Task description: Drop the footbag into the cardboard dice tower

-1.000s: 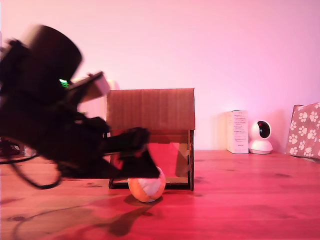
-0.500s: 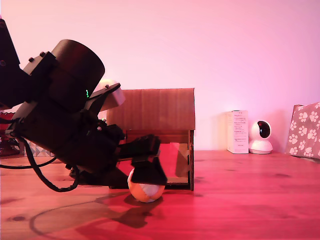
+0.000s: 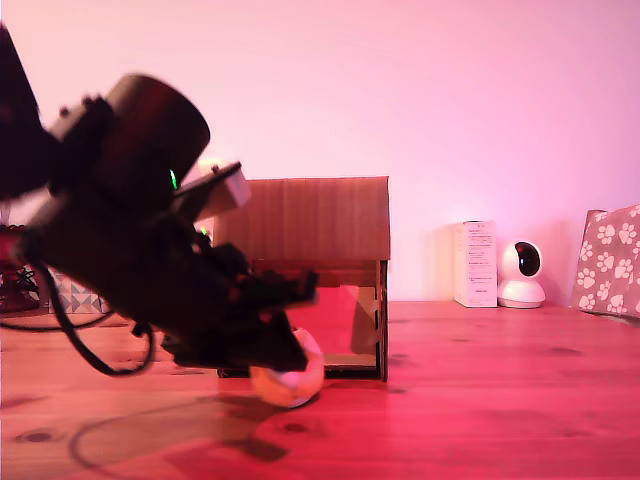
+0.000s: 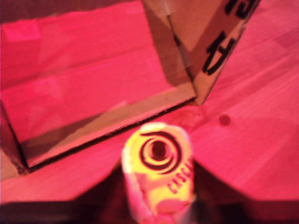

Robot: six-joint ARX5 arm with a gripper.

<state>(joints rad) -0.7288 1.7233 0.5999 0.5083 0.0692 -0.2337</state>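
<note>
The footbag (image 3: 292,381) is an orange, yellow and white ball on the wooden table, just in front of the cardboard dice tower (image 3: 300,228). My gripper (image 3: 288,352) comes down on it from the exterior view's left and is shut on it. In the wrist view the footbag (image 4: 158,173) looks squeezed narrow between my dark fingers (image 4: 111,201), its round black swirl label facing the camera. Behind it are the dice tower's lower opening and its red ramp (image 4: 84,70), with a cardboard side wall (image 4: 205,51) beside them. I cannot tell whether the ball still touches the table.
At the back on the exterior view's right stand a white carton (image 3: 475,263), a small white camera (image 3: 520,274) and a paw-print box (image 3: 612,260). A patterned box (image 3: 75,296) lies behind my arm on the left, and a black cable hangs from the arm. Bare wooden table (image 3: 480,400) stretches right.
My gripper has come down over the footbag and closed on it. The arm has leaned further forward, and the ball sits a little more to the exterior view's left.
</note>
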